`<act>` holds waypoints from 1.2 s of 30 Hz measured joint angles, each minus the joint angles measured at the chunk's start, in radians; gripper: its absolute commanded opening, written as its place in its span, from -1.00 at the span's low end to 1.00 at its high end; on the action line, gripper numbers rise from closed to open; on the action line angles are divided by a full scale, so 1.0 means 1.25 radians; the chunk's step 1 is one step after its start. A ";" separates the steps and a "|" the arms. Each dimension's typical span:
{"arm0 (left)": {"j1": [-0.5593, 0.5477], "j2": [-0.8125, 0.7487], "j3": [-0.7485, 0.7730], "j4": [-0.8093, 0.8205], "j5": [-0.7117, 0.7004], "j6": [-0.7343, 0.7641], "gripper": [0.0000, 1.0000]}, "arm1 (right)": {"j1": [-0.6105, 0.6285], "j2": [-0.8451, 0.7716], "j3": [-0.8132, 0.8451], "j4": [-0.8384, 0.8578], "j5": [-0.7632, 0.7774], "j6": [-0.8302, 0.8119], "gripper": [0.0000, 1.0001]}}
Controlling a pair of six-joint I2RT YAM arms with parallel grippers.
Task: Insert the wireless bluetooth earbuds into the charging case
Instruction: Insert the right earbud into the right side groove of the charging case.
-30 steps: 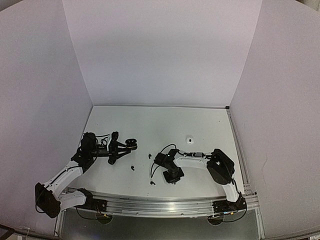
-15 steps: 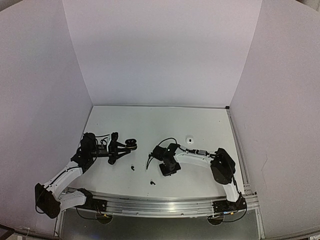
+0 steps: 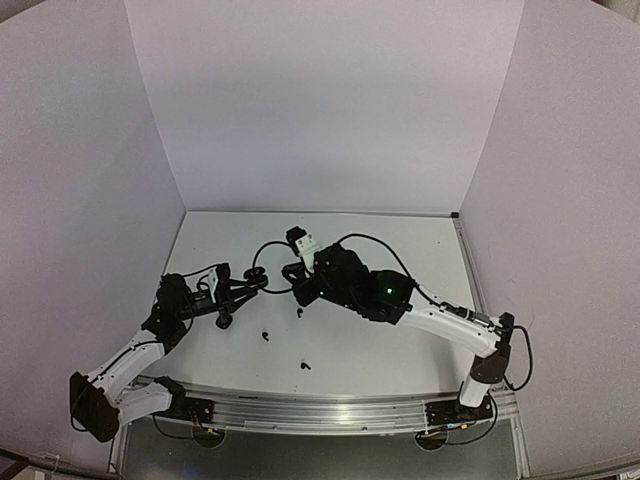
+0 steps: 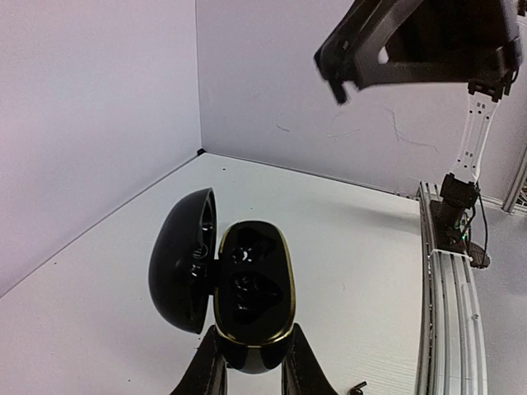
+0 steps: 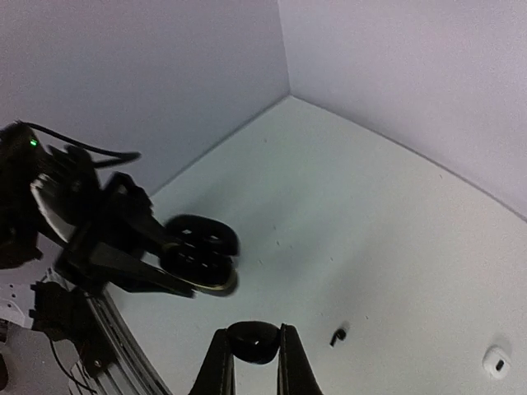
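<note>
My left gripper [image 3: 244, 284] is shut on the base of a black charging case [image 4: 254, 284] with a gold rim. The case's lid [image 4: 183, 259] stands open to the left, and its sockets are dark. My right gripper [image 5: 254, 355] is shut on a small black earbud [image 5: 253, 340] and hangs in the air just right of the case [image 3: 259, 277]. In the right wrist view the case [image 5: 198, 255] lies ahead and to the left. More black earbuds lie on the table [image 3: 265, 335], [image 3: 305, 365], [image 3: 299, 312].
A small white object [image 5: 495, 360] lies on the table at the far right of the right wrist view. One loose black earbud [image 5: 338, 336] sits near my right fingers. The aluminium rail [image 4: 445, 313] runs along the table's near edge. White walls close in three sides.
My right arm has swung up and to the left from the table's front centre to beside the case, with the black earbud in its grip. The left gripper has shifted slightly with the case.
</note>
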 measured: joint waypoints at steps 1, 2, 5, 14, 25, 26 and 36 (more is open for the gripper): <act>-0.001 -0.001 -0.001 0.009 -0.006 -0.003 -1.00 | 0.009 0.001 0.000 0.041 -0.005 -0.021 -1.00; -0.001 -0.003 -0.002 0.018 -0.010 -0.006 -1.00 | 0.015 0.007 0.000 0.074 -0.011 -0.040 -1.00; -0.002 -0.007 -0.003 0.041 -0.017 -0.009 -1.00 | 0.019 0.030 0.005 0.144 -0.031 -0.083 -1.00; -0.003 -0.012 -0.011 0.065 -0.015 -0.010 -1.00 | 0.014 0.112 0.037 0.208 -0.068 -0.169 -1.00; -0.003 -0.019 -0.018 0.074 -0.036 0.006 -1.00 | 0.006 0.115 0.037 0.221 -0.069 -0.237 -1.00; -0.003 -0.020 -0.020 0.074 -0.040 0.006 -1.00 | 0.004 0.115 0.037 0.221 -0.070 -0.240 -1.00; -0.006 -0.054 -0.031 0.073 -0.081 -0.004 -1.00 | -0.032 0.115 0.037 0.224 -0.127 -0.254 -1.00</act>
